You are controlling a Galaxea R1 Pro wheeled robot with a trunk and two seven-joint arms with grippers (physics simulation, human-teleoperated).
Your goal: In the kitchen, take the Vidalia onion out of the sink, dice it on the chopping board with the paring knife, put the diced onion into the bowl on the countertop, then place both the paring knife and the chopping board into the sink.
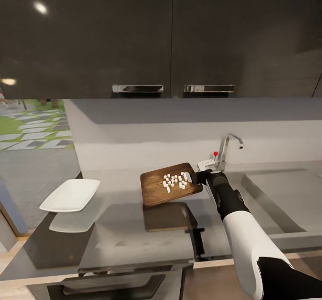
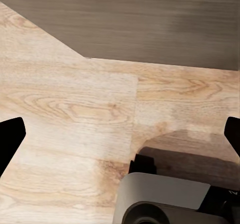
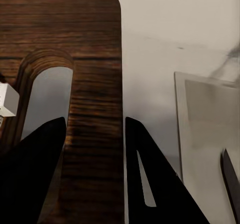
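Note:
The dark-brown chopping board [image 1: 170, 183] hangs tilted above the glossy countertop [image 1: 120, 233], with its reflection below it. Several white diced onion pieces [image 1: 175, 180] lie on the board. My right gripper [image 1: 196, 177] is shut on the board's right edge. In the right wrist view its fingers [image 3: 35, 174] clamp the rim of the board's handle slot [image 3: 95, 108], beside one onion cube [image 3: 6, 99]. The white bowl [image 1: 71, 195] stands at the left. The sink [image 1: 268, 201] is at the right. The paring knife is in the sink, at the right edge of the right wrist view. My left gripper [image 2: 121, 134] is open over wooden floor.
A chrome tap [image 1: 226, 150] with a red-tipped lever rises just behind the right gripper. Dark wall cabinets [image 1: 161, 36] hang above the counter. The counter's front edge and cabinet fronts [image 1: 116, 282] lie below. Part of the robot's body [image 2: 165, 199] shows over the floor.

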